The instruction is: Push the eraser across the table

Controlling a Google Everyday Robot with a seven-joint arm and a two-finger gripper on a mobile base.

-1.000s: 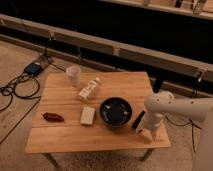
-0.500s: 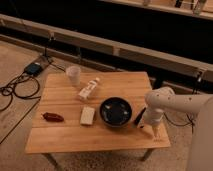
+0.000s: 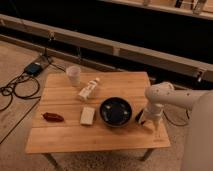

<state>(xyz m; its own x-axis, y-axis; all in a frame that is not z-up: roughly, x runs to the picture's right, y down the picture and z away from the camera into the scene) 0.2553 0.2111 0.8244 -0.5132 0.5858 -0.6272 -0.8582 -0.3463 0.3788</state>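
Observation:
The light wooden table holds several things. A dark bowl sits right of centre. A small black shape, apparently the eraser, lies on the table just right of the bowl, partly hidden by my arm. My gripper hangs from the white arm and is down at the table surface, right beside the eraser near the table's right edge.
A pale cream block lies left of the bowl. A white tube-like bottle and a white cup stand further back. A red object lies at the left. Cables and a box are on the floor at the left.
The arm and gripper have shifted slightly towards the back of the table. The other things have not moved.

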